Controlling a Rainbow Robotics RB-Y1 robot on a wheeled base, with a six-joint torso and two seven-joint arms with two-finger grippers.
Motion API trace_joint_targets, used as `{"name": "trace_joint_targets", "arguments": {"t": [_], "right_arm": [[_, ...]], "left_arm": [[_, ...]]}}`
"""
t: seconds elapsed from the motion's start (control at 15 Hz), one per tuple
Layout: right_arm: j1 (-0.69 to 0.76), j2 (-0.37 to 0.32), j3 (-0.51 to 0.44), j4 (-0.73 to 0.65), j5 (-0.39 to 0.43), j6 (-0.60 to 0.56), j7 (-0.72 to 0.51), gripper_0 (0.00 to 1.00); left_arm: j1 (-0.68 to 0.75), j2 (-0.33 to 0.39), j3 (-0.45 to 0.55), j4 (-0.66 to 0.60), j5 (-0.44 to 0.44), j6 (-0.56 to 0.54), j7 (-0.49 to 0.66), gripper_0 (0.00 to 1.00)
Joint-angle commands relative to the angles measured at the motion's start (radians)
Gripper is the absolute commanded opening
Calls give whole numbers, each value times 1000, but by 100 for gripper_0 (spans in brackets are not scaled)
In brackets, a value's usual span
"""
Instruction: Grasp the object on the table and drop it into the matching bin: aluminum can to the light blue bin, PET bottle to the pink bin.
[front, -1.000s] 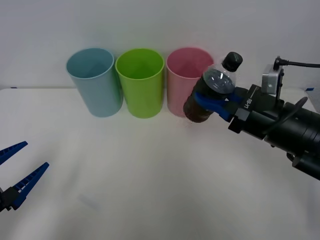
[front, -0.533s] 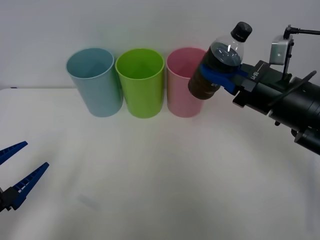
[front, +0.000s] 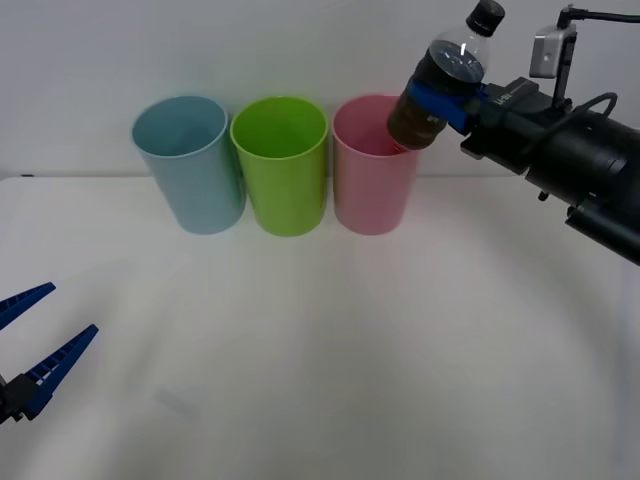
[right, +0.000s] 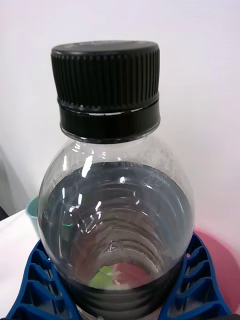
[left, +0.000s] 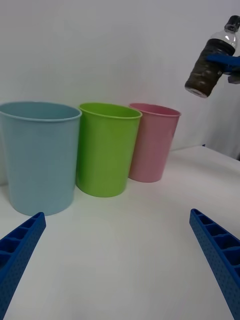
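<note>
Table (front: 320, 340): white, spanning the front view, carrying three bins in a row along the far edge.

Bins standing upright, left to right: blue bin (front: 190, 163), green bin (front: 281, 164), pink bin (front: 372, 163). Blue and green looking like they're touching at the rims; pink just beside green.

Right arm (front: 570, 165): reaching in from the right, raised well above the table, forearm angling up toward the pink bin. Small white lettering showing on the wrist housing, too small to read.

Right gripper (front: 447, 98): clamping the bottle (front: 446, 78) around its midsection, blue fingers (right: 35, 285) wrapping both sides above the dark ribbed band.

Bottle: hanging in the air, tilted with black cap (front: 485, 17) pointing up and right, dark base overlapping the pink bin's right rim in the front view. Sitting above rim height in the left wrist view, off to the pink bin's side. No label readable.

Left gripper (front: 28, 345): parking well above the near left of the table, fingers spread wide, holding nothing.
</note>
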Motion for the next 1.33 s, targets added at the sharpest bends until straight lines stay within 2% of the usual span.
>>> {"name": "trace_joint_targets", "arguments": {"t": [0.07, 0.4, 0.8, 1.13, 1.33], "right_arm": [[-78, 67, 0, 113, 66, 0, 0, 0], [-193, 168, -6, 272, 170, 18, 0, 0], [-273, 257, -6, 381, 256, 63, 5, 0], [-282, 268, -6, 401, 265, 71, 11, 0], [-282, 268, -6, 401, 265, 71, 11, 7]], "left_arm": [[0, 0, 0, 0, 0, 0, 0, 100], [0, 0, 0, 0, 0, 0, 0, 100], [0, 0, 0, 0, 0, 0, 0, 100], [0, 0, 0, 0, 0, 0, 0, 100], [0, 0, 0, 0, 0, 0, 0, 100]]}}
